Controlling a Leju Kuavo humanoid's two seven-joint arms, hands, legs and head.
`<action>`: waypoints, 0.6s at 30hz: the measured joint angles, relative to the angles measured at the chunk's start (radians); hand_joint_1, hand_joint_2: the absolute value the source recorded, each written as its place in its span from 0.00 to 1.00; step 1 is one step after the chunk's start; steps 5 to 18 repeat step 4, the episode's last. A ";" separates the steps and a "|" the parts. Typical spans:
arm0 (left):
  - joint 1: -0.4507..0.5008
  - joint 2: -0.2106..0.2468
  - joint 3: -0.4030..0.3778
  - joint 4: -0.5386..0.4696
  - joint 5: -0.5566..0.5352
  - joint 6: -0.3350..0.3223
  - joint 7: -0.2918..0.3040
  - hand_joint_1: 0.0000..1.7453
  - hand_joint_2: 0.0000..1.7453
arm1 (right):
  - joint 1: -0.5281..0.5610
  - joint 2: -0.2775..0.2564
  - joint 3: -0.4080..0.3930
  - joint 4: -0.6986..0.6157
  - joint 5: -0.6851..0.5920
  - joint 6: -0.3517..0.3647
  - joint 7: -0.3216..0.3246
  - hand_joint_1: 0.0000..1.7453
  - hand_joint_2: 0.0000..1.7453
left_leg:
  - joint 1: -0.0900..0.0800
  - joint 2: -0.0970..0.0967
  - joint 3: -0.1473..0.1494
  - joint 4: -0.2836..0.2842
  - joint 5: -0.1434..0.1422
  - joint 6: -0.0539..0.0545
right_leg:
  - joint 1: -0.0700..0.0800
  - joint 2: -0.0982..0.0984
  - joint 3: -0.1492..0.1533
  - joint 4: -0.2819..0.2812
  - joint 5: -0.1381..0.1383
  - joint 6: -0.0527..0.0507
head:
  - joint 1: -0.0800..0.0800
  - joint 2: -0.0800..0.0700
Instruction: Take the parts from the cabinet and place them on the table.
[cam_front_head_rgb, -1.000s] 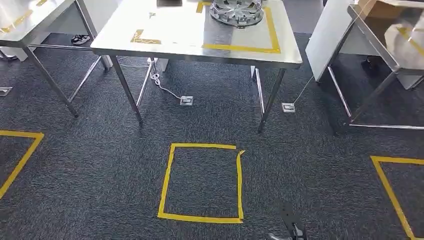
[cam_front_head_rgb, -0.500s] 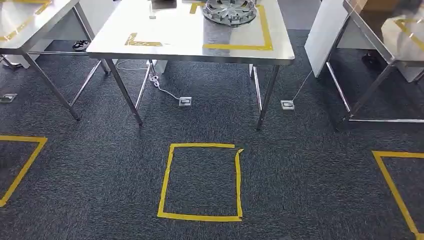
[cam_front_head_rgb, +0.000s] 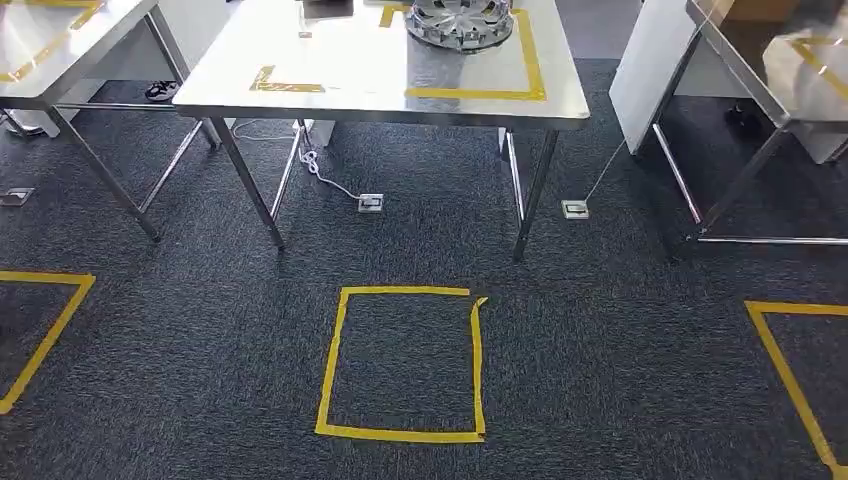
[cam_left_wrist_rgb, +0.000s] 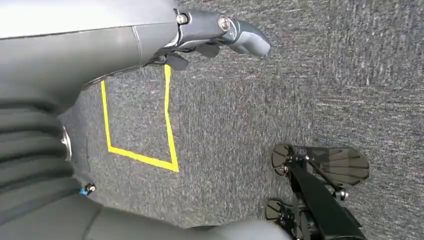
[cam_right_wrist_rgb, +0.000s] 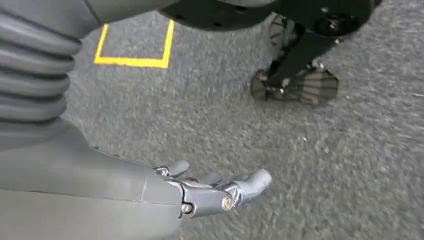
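Our view has settled after shifting, camera not things: the part (cam_front_head_rgb: 462, 20) sits on the table (cam_front_head_rgb: 380, 85) ahead, left hand (cam_left_wrist_rgb: 220, 35) and right hand (cam_right_wrist_rgb: 215, 192) hang empty, fingers loosely apart, so placement looks done.

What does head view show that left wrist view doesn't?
Head view alone: steel table with a silver round part inside a yellow tape outline, plus neighbouring tables. Left wrist view alone: the left robot hand hanging over the floor, holding nothing. Both: dark carpet and a yellow tape square on it.
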 joint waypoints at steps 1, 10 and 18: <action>0.007 0.004 -0.026 -0.004 0.035 0.001 -0.004 0.00 0.00 | 0.006 0.003 0.003 -0.004 -0.011 0.003 0.003 0.00 0.00 | -0.001 0.000 0.000 0.001 -0.001 0.001 | -0.001 0.000 0.000 0.000 0.000 0.001 | 0.000 0.000; 0.023 0.013 -0.087 -0.011 0.121 0.003 -0.010 0.00 0.00 | 0.025 0.010 0.016 -0.014 -0.037 0.013 0.019 0.00 0.00 | -0.002 0.000 -0.001 0.006 -0.004 0.007 | -0.002 0.000 0.000 0.000 -0.002 0.005 | 0.000 0.000; 0.023 0.013 -0.087 -0.011 0.121 0.003 -0.010 0.00 0.00 | 0.025 0.010 0.016 -0.014 -0.037 0.013 0.019 0.00 0.00 | -0.002 0.000 -0.001 0.006 -0.004 0.007 | -0.002 0.000 0.000 0.000 -0.002 0.005 | 0.000 0.000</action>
